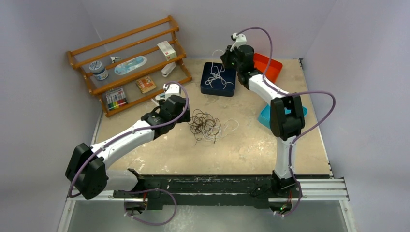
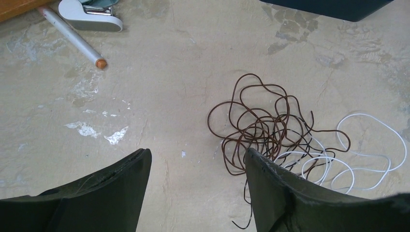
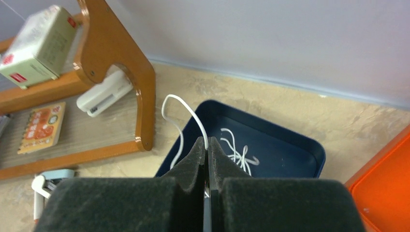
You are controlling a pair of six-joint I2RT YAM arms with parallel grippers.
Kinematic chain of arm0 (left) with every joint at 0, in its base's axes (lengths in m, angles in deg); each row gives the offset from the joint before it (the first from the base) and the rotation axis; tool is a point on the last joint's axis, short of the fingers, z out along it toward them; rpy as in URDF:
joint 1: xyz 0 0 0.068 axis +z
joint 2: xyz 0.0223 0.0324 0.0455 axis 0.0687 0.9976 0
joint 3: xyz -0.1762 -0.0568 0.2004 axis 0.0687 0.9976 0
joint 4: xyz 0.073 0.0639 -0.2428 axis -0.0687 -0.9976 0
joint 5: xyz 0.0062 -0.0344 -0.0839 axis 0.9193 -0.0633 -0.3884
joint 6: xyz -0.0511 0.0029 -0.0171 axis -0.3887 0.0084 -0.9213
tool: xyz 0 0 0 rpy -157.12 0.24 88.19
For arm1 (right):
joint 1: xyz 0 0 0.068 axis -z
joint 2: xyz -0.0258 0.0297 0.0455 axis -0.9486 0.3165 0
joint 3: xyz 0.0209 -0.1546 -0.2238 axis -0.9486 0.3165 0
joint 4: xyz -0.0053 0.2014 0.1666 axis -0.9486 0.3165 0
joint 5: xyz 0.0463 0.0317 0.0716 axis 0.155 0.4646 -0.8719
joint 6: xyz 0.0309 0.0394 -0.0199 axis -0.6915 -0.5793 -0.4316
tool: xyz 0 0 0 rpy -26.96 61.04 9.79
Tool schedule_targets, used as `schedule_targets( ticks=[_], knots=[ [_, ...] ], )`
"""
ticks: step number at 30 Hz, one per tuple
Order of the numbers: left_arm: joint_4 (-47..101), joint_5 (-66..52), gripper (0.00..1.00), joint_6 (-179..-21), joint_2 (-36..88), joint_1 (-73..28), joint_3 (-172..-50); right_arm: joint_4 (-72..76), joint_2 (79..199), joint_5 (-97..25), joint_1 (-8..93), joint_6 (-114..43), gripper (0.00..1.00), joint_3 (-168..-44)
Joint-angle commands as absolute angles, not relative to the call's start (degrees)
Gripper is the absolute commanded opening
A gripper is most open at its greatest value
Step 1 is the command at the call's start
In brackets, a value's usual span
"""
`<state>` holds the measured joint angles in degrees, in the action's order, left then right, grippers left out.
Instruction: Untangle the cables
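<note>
A knot of cables (image 1: 205, 125) lies mid-table: brown loops (image 2: 256, 121) mixed with black strands and white loops (image 2: 372, 154) trailing right. My left gripper (image 2: 196, 159) hovers just left of the knot, open, with bare table between its fingers. Its right finger (image 2: 270, 183) covers the knot's near edge. My right gripper (image 3: 206, 144) is shut on a white cable (image 3: 186, 108). That cable arches up from the tips and hangs over the navy tray (image 3: 300, 145), where more white cable (image 1: 218, 76) lies coiled. In the top view the right gripper (image 1: 228, 59) sits at the tray's far edge.
A wooden rack (image 1: 130, 63) with small items stands at the back left. A white stapler (image 2: 89, 19) and a pen (image 2: 72, 36) lie in front of it. An orange tray (image 1: 268, 67) and a light blue tray (image 1: 266, 116) sit on the right, by the right arm.
</note>
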<state>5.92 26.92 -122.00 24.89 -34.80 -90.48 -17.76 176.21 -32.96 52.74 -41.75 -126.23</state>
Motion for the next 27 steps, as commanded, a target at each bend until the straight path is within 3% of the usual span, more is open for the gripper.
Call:
schedule_targets(
  ticks=[1, 22, 27],
  knots=[
    [7.34, 28.29, 0.71, -122.81, 22.16, -34.64, -90.68, -19.44, 177.68, -34.70, 52.82, -42.51, 0.00, -128.47],
    [11.08, 32.20, 0.81, -122.43, 17.53, -34.64, -89.96, -8.37, 187.56, -34.04, 52.83, -42.68, 0.00, -130.48],
    [7.48, 34.21, 0.82, -121.53, 19.38, -34.54, -91.61, -5.65, 187.89, -32.42, 52.83, -42.56, 0.06, -130.85]
  ],
)
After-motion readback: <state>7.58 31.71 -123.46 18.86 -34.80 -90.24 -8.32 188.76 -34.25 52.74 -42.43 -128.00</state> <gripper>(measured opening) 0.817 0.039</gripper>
